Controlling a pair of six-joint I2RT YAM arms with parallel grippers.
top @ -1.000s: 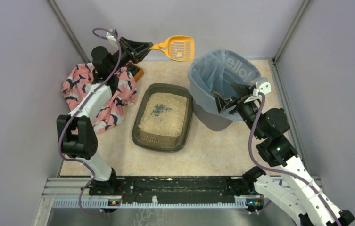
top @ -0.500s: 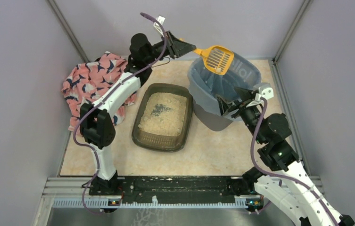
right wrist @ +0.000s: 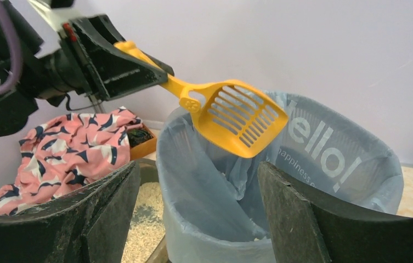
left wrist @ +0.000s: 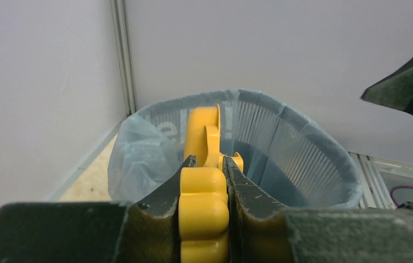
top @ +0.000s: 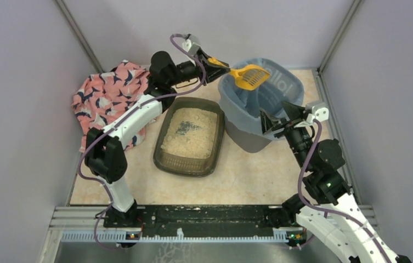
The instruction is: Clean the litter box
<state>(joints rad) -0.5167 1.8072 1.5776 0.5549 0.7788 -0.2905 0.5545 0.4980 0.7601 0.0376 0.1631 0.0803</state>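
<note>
The left tool (top: 216,62), shut tight on the yellow slotted plastic scoop (top: 250,76), now tips it over the tall grey bin (top: 246,137), its clump already dumped.

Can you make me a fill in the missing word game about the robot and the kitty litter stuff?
The left gripper is shut on the handle of the yellow ____.
Its slotted head hangs over the grey ____ lined with a blue bag.
The right gripper is not shut; it is ____.
The litter box holds pale ____.
Missing words: scoop, bin, open, litter.
</note>
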